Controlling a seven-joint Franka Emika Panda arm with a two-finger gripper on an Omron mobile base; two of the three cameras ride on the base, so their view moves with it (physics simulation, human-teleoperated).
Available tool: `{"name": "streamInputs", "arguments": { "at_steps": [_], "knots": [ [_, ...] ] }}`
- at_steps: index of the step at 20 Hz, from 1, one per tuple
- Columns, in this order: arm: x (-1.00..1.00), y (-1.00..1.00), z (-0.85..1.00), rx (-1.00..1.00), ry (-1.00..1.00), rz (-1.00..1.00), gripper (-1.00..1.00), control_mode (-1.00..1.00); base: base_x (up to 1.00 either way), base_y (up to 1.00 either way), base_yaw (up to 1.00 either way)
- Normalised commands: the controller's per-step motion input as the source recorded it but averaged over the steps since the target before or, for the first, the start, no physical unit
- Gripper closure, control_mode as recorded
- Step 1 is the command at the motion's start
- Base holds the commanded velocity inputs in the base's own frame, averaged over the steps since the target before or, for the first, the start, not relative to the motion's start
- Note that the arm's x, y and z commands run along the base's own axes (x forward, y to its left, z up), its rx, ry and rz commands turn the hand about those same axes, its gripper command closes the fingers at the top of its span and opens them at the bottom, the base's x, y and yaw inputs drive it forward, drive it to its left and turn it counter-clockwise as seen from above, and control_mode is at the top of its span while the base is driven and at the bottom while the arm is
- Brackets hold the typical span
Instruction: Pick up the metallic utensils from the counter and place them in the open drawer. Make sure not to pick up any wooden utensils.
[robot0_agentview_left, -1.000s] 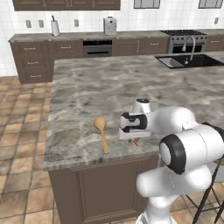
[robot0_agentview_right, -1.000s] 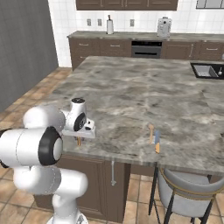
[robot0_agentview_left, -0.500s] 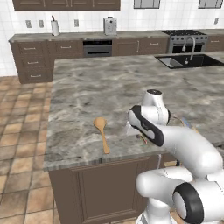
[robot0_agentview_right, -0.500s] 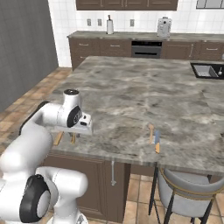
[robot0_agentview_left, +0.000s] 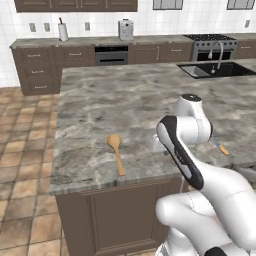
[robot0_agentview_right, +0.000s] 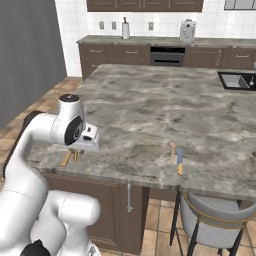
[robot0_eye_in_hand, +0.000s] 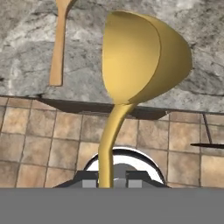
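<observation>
A shiny golden spoon (robot0_eye_in_hand: 144, 57) fills the hand view, bowl up, and my gripper (robot0_eye_in_hand: 111, 183) is shut on its thin stem. It hangs just past the front edge of the marbled counter (robot0_agentview_left: 125, 100), above the tiled floor. The big wooden spoon (robot0_agentview_left: 116, 150) lies flat near that edge, left of my hand; its handle (robot0_eye_in_hand: 57, 48) shows in the hand view. A slim utensil, part bluish-grey and part orange, rests on the counter farther right, also seen as a utensil (robot0_agentview_left: 220, 147) in the left base view. The open drawer is out of view.
A sink (robot0_agentview_left: 210, 70) is set into the counter's far right corner. A stool (robot0_agentview_right: 215, 220) stands under the counter's front right. Dark cabinets and an oven (robot0_agentview_left: 111, 54) line the back wall across a tiled floor.
The arm's upper links have swung down and back from the counter's front edge. The hand has stayed near that edge, still shut on the golden spoon.
</observation>
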Motion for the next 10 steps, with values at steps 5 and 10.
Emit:
{"name": "streamInputs", "arguments": {
  "at_steps": [5, 10],
  "knots": [
    [-0.50, 0.00, 0.48, 0.00, -0.19, 0.00, 1.00, -1.00, 0.00, 0.00, 0.00],
    [-0.36, 0.00, 0.50, 0.04, -0.18, 0.00, 1.00, -1.00, 0.00, 0.00, 0.00]
  ]
}}
